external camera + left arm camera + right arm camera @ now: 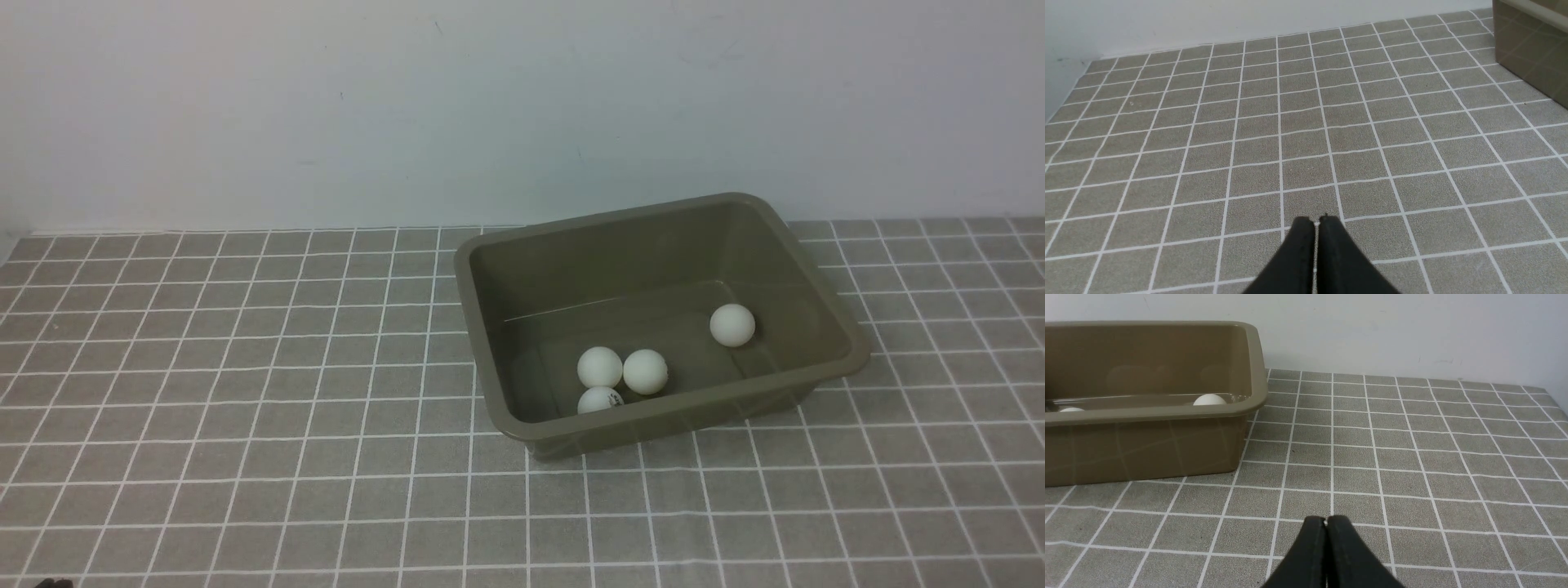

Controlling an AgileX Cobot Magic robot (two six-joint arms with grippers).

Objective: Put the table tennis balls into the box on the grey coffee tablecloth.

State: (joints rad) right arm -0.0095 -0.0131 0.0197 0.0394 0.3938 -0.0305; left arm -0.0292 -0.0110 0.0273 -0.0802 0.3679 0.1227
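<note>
Table tennis balls [645, 371], all four, lie inside the box [824, 298] on the grey coffee tablecloth [245, 367]: three clustered touching near its front wall, one apart toward the right side. My left tool [1316, 222] and my right tool [1325, 519] are both pressed together, empty, above bare cloth outside the box.
</note>
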